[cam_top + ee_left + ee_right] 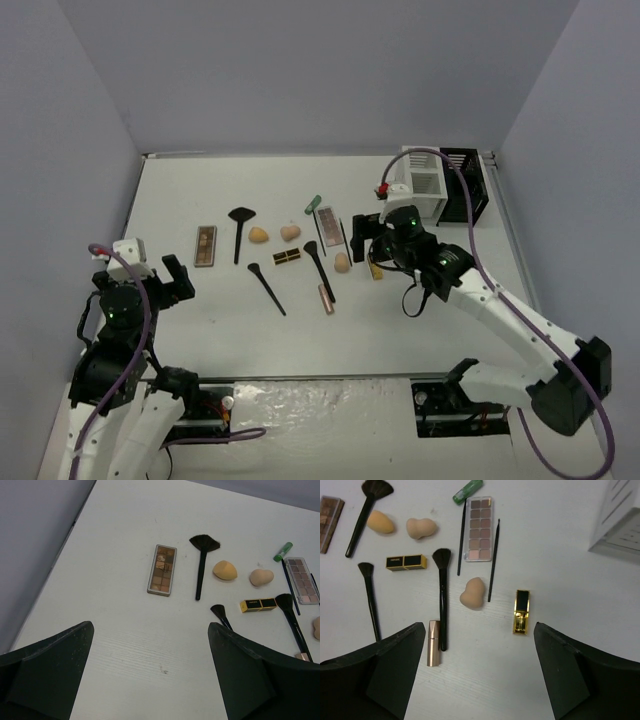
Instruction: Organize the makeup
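None of the makeup sits in the white box [425, 182] or the black box [466, 186] at the far right of the desk [180, 190], as far as we can see, though our view into their slots is only partial. Every piece lies loose in a band across the middle of the desk.

At the left end is the brown palette [162, 569], with the fan brush [201, 565] just beside it. Next come the orange sponge [224, 570] and the pale sponge [261, 577]. Below them lie the black-gold case [406, 562] and the small brush [370, 595].

Further right, the pink palette [479, 528] has a thin brush [462, 540] along one side and a thin liner [493, 560] along the other. The green tube [468, 491] is at its far corner. Nearer us are the third sponge [472, 592], the long brush [442, 595], the pink tube [433, 642] and the gold bottle [521, 611].

The left tool [150, 626] hangs over the bare near-left part of the desk, jaws wide apart and holding nothing. The right tool [479, 627] hovers above the third sponge and gold bottle, also spread and empty.

We judge the task to be at its very start, with all the sorting left to do. The gold bottle, nearest the right tool and the boxes, looks a sensible first pick.
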